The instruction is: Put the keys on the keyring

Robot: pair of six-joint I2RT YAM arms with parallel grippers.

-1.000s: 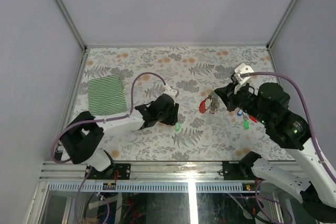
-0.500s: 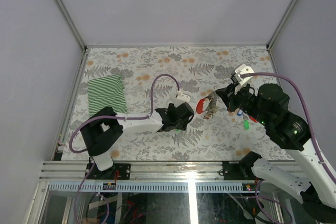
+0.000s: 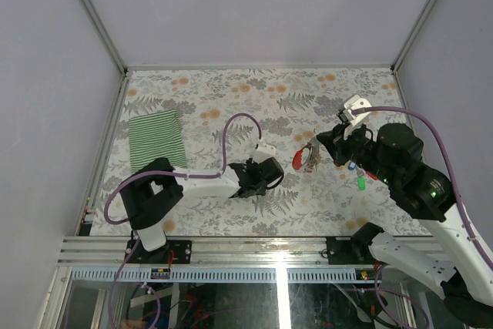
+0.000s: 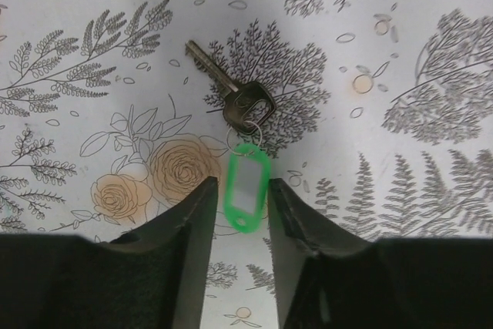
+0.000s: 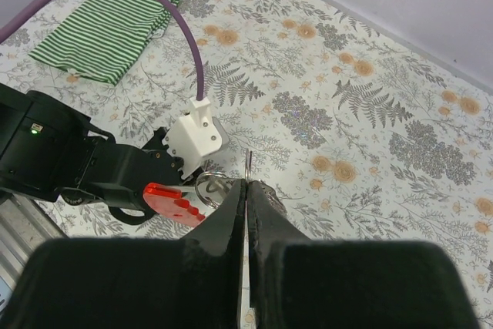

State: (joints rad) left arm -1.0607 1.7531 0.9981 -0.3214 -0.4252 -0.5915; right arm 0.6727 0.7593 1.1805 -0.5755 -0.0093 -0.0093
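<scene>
Floral-print tabletop (image 4: 431,213) under a dull metal key (image 4: 229,88), glossy green oval tag (image 4: 246,186).

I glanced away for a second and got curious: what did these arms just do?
The left arm turned and came down, bringing its jaws around the tag of the green-tagged key. The right arm, jaws shut on the red-tagged keyring, and the striped cloth stayed put.

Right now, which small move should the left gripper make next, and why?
Probably close the left gripper on the green tag: it lies on the table between the open fingers, not yet pinched, its key beyond. The right gripper is shut on the keyring, ready.
</scene>
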